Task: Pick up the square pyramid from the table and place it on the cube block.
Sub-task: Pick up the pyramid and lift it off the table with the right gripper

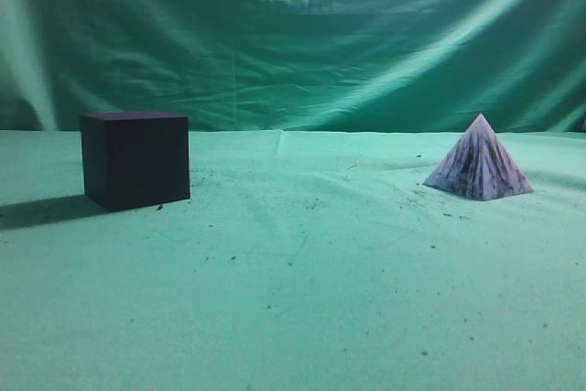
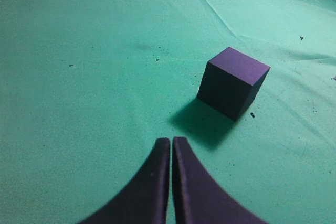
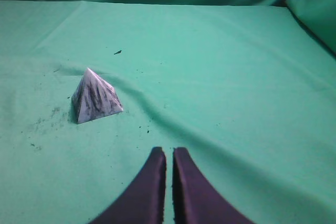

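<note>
1. Dark purple cube block (image 1: 135, 159) sits left on the green surface (image 1: 293, 299), near the left tool (image 2: 171, 145), fingers together.
2. Marbled square pyramid (image 1: 479, 171) stands right, ahead-left of the nearer right tool (image 3: 169, 156), fingers together, empty.

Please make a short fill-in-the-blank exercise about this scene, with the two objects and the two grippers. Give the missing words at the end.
1. In the exterior view, the cube block stands on the ____ side of the table.
2. The square pyramid rests on the table with its tip pointing ____.
3. The left gripper and the right gripper are both ____ and hold nothing.
4. The top of the cube block is ____.

Missing words: left; up; shut; empty
</note>
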